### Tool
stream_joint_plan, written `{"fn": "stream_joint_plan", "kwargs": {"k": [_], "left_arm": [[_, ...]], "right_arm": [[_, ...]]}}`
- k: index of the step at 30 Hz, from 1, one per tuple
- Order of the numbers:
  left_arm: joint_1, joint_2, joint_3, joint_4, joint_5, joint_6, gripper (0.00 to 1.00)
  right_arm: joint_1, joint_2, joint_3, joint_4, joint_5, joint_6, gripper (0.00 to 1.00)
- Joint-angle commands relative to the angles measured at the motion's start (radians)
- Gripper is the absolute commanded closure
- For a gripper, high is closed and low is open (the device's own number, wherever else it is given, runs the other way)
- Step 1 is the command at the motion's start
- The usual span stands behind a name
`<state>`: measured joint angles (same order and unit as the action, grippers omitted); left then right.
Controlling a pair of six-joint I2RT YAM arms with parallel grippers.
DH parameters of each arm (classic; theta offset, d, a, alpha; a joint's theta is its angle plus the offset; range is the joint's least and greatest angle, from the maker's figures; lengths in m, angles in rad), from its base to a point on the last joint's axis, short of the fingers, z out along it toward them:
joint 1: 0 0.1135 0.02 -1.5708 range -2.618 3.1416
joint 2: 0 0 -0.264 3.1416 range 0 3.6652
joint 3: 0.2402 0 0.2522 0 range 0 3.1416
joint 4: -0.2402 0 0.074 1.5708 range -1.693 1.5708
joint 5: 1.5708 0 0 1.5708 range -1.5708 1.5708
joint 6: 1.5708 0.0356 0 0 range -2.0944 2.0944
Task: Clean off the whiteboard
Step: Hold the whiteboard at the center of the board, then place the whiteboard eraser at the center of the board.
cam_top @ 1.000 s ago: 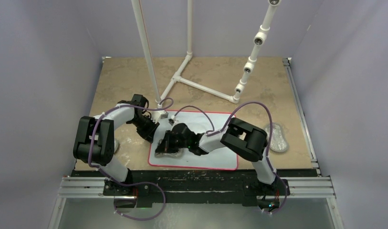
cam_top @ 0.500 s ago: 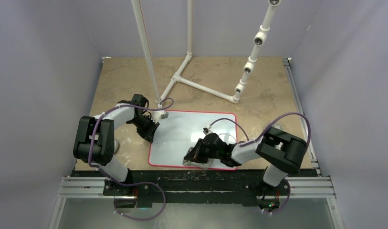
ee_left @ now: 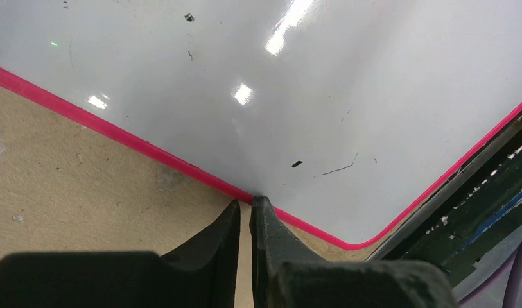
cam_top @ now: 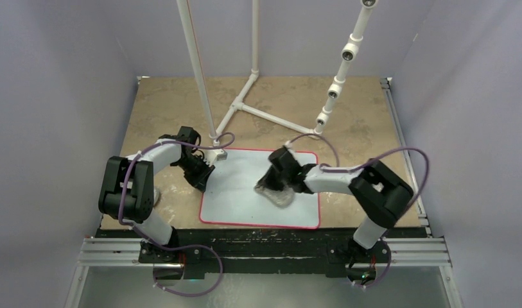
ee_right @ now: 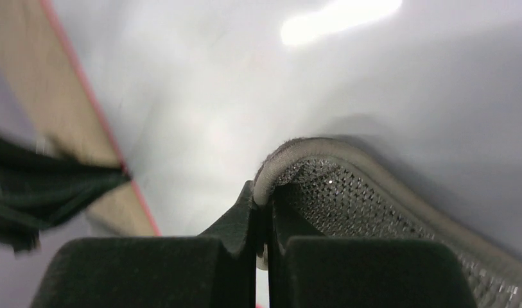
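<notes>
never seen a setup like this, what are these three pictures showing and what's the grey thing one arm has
These are two robot arms bolted to the near edge of a tan table. The wide picture looks down from above; the other two come from cameras on each wrist. On it lies a red-bordered whiteboard, beyond it a white pipe frame. The right gripper is shut on a grey mesh pad, held over the board. The left gripper, nearly shut, rests at the board's red edge, holding nothing.
</notes>
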<state>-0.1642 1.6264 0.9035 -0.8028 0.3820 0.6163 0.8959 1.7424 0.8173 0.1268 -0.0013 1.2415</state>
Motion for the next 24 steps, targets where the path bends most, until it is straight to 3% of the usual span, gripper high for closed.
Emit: {"fn": "stream_joint_plan", "kwargs": {"k": [1, 7, 9, 11, 15, 20, 22, 24], "left_arm": [[-0.006, 0.021, -0.020, 0.110, -0.120, 0.091, 1.00], [-0.006, -0.029, -0.008, 0.071, -0.073, 0.111, 1.00], [-0.006, -0.042, -0.003, 0.054, -0.056, 0.115, 1.00], [-0.008, -0.050, 0.006, 0.039, -0.048, 0.112, 0.99], [-0.009, -0.066, 0.024, 0.012, -0.035, 0.106, 0.91], [-0.012, -0.098, 0.037, -0.026, -0.007, 0.105, 0.88], [-0.014, -0.103, 0.045, -0.051, 0.003, 0.108, 0.88], [-0.015, -0.112, 0.051, -0.075, 0.023, 0.111, 0.88]], "right_arm": [[-0.173, -0.205, -0.116, -0.416, 0.288, 0.001, 1.00], [-0.344, -0.499, -0.271, -0.533, 0.332, 0.066, 1.00], [-0.385, -0.554, -0.288, -0.559, 0.351, 0.077, 0.95], [-0.421, -0.586, -0.287, -0.576, 0.384, 0.081, 0.91], [-0.497, -0.589, -0.266, -0.588, 0.460, 0.054, 0.92], [-0.560, -0.593, -0.241, -0.566, 0.509, 0.045, 0.92], [-0.566, -0.603, -0.223, -0.544, 0.506, 0.029, 0.82], [-0.566, -0.615, -0.207, -0.516, 0.478, -0.012, 0.51]]}}
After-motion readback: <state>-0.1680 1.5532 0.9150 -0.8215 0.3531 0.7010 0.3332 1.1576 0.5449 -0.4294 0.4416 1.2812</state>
